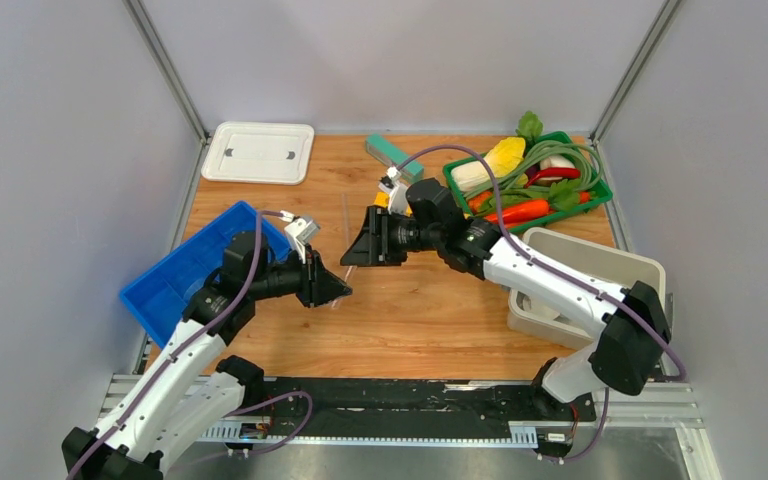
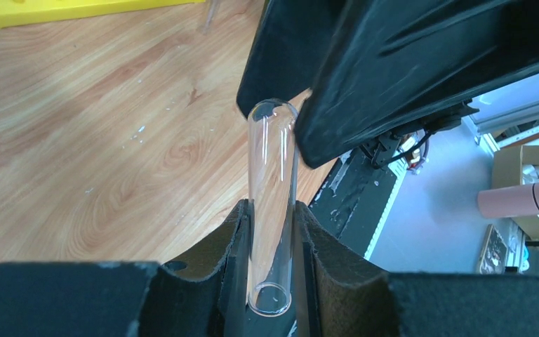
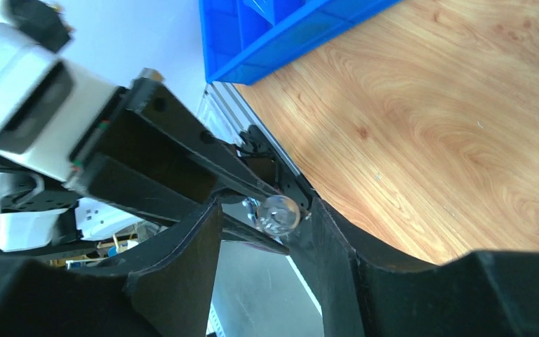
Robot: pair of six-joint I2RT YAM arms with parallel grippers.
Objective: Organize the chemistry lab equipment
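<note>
HANDOVER IN MID-AIR: Left tool (image 2: 272, 210) is clamped on a glass tube (image 2: 272, 154) near its open mouth. Right tool (image 3: 263, 210) faces it, jaws apart, w/ the tube's rounded tip between them and close to one pad. The tube hangs clear of the wood, approx. mid-surface (image 1: 430, 320). Its long axis runs straight from left tool to right tool, closed end leading, mouth at the rear. To do this well, right tool prob. should slide further along that axis, centre the glass and close gently; only then should left let go. A skewed pinch on the dome could squirt the tube out.
</note>
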